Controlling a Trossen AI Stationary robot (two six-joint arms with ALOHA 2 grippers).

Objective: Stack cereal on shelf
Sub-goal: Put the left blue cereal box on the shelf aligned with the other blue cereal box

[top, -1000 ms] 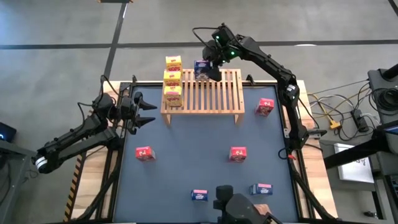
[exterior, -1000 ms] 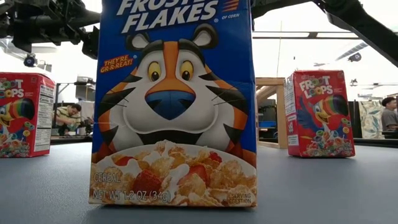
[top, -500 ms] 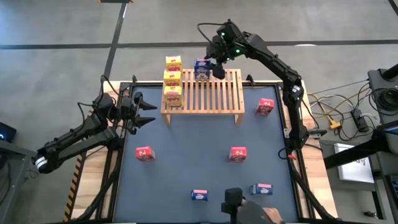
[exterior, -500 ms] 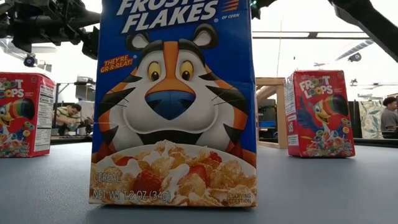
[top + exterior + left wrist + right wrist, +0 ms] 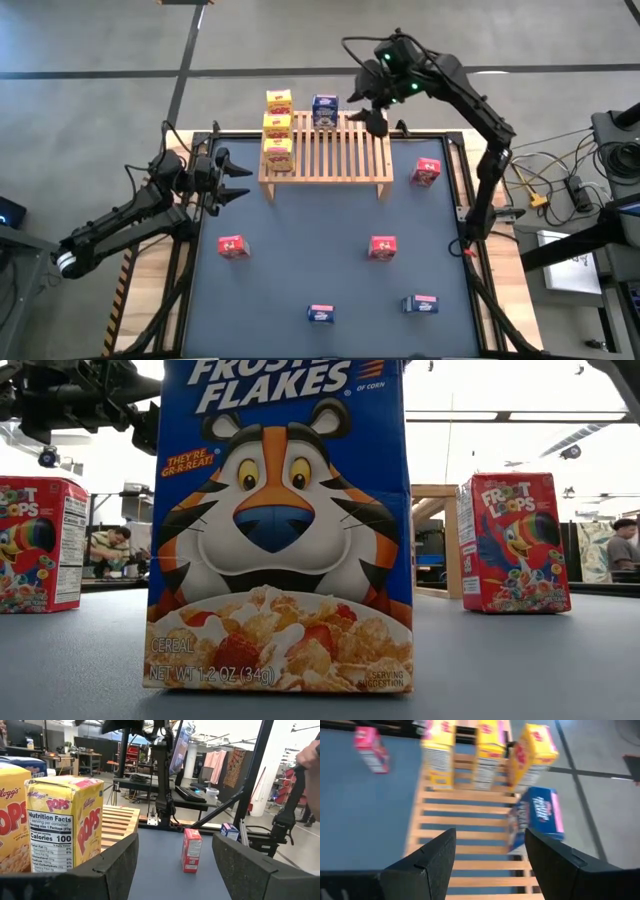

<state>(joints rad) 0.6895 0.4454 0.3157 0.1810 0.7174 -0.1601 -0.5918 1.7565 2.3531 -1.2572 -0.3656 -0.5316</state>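
The shelf (image 5: 330,150) is a slatted wooden rack at the table's far middle. Three yellow cereal boxes (image 5: 277,126) stand in a row along its left end, and a blue box (image 5: 324,110) stands on its base on the far edge. My right gripper (image 5: 376,116) hangs open in the air above the shelf's far right corner, to the right of the blue box (image 5: 535,817) and touching nothing. My left gripper (image 5: 238,180) waits open at the table's left, pointing level past the yellow boxes (image 5: 65,820).
Red boxes stand on the blue-grey table at the right (image 5: 427,171), middle (image 5: 382,246) and left (image 5: 232,246). Two blue boxes (image 5: 320,314) (image 5: 421,304) stand near the front edge; one (image 5: 280,530) fills the low view. The shelf's right slats (image 5: 465,825) are bare.
My right gripper has drawn away from the blue box on the shelf, going up and toward the table's right edge. The blue box has stayed standing where it was. A dark shape at the table's near edge has gone out of the high view.
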